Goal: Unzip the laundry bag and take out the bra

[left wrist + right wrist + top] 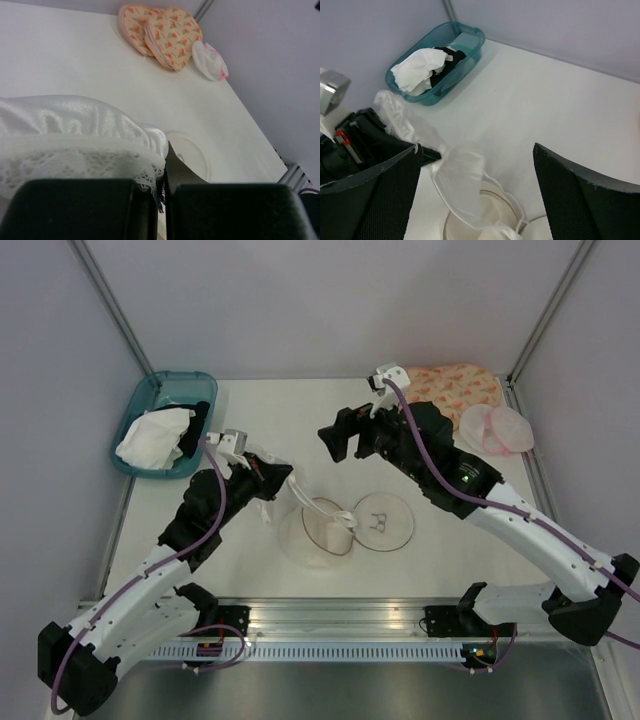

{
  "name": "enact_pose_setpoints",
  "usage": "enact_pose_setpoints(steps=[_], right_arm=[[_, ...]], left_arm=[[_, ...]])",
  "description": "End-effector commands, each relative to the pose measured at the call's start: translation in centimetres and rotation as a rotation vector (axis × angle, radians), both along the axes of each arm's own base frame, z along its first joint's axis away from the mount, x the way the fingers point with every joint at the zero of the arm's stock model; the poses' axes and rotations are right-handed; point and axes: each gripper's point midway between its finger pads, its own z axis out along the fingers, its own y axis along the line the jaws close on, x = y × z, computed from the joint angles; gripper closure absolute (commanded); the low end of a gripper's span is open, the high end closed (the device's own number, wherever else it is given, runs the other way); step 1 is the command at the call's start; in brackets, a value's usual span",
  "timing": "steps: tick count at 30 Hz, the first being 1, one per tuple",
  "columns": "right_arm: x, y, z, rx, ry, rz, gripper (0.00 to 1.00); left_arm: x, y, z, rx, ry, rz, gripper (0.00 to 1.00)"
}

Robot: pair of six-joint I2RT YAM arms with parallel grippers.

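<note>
The laundry bag lies unzipped in two round halves: an open half (315,535) and a lid with the black bra icon (385,520). My left gripper (283,480) is shut on the white bra (303,497) and holds one end above the table, left of the bag. The other end still trails into the open half. The left wrist view shows lace and satin fabric (75,130) pinched in my gripper (162,190). My right gripper (340,440) is open and empty, hovering behind the bag. Its wrist view (477,150) looks down on the stretched bra (460,185).
A teal bin (135,410) at the back left holds a white cloth (150,437) and a black cloth (197,425). A pink-orange patterned pad (455,385) and a pale pink mesh pair (497,428) lie at the back right. Walls enclose the table.
</note>
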Motion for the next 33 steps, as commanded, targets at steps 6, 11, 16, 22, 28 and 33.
enact_pose_setpoints(steps=[6,11,16,22,28,33], right_arm=[[-2.4,-7.0,-1.7,-0.054,-0.007,-0.151,0.04],[-3.9,-7.9,-3.3,-0.045,0.029,-0.134,0.04],[-4.7,-7.3,-6.1,-0.069,0.089,-0.086,0.04],[-4.9,-5.8,-9.1,-0.092,0.171,-0.041,0.03],[-4.9,-5.3,-11.4,-0.151,0.224,-0.022,0.02],[-4.7,-4.8,-13.0,-0.184,0.256,-0.009,0.02]], left_arm=[[6.2,6.2,12.3,0.04,-0.225,0.279,0.98],[9.8,10.9,16.2,0.088,-0.255,0.444,0.98],[12.1,16.8,21.3,0.148,-0.315,0.663,0.98],[13.5,21.9,25.4,0.146,-0.339,0.827,0.98],[16.0,26.5,27.4,0.147,-0.327,0.942,0.98],[18.8,28.9,28.6,0.152,-0.327,0.977,0.98]])
